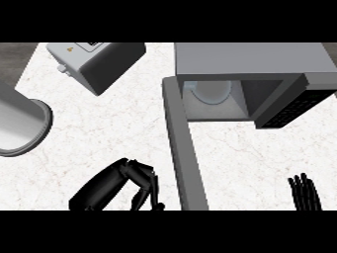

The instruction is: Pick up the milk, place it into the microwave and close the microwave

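The grey microwave stands at the back right with its door swung wide open, reaching toward the near edge. Inside the cavity sits a pale rounded object; I cannot tell whether it is the milk or the turntable plate. No milk carton shows elsewhere on the counter. My left hand is low at the centre left, just left of the door's outer end, with its fingers curled downward and nothing in them. My right hand rests at the lower right, fingers straight and pointing up, holding nothing.
A white toaster sits at the back left. A large grey cylinder lies at the left edge. The white marble counter shows bare between these and the door. The microwave's dark control panel faces right of the cavity.
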### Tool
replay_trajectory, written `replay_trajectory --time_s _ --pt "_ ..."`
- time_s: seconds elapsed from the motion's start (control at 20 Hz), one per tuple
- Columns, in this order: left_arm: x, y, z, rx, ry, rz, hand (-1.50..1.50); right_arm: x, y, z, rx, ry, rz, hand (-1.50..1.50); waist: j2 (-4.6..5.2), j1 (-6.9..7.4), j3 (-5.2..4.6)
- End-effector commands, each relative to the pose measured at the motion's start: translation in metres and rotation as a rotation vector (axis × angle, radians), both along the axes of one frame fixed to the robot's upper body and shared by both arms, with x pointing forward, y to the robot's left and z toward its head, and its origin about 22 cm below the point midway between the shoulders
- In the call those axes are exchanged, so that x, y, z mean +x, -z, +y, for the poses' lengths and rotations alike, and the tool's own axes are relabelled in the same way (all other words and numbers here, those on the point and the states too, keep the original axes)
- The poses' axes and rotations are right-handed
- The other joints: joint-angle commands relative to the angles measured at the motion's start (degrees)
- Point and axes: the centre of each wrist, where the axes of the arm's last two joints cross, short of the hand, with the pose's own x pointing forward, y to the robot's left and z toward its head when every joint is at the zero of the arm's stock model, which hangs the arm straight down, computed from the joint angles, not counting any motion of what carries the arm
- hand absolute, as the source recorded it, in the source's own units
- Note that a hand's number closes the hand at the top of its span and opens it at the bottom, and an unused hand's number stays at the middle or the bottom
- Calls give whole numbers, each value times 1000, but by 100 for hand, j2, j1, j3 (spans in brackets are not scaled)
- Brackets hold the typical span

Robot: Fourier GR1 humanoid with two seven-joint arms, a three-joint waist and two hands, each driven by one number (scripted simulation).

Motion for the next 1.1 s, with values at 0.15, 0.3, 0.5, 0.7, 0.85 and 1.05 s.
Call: replay_trajectory --time_s 0.15,0.3,0.5,0.7,0.85,1.05 --pt "6 29 -68 95 124 -53 150 -19 -15 -11 30 -9 -42 -150 7 1 0" --pt "16 44 -89 152 126 -65 150 -26 -28 -15 20 -49 -83 -150 14 -58 -2" --pt "-1 54 -123 194 147 -38 150 -24 -42 -4 56 -108 -140 -150 16 -142 -2" --pt "2 65 -141 223 132 14 150 -18 -61 -7 68 -168 -202 -150 35 -326 -3" --pt "19 66 -146 234 89 36 150 -9 -79 -2 83 -226 -220 -150 69 -452 -8" --pt "22 66 -151 156 6 46 150 0 -99 -9 93 -245 -249 -150 105 -625 -16"
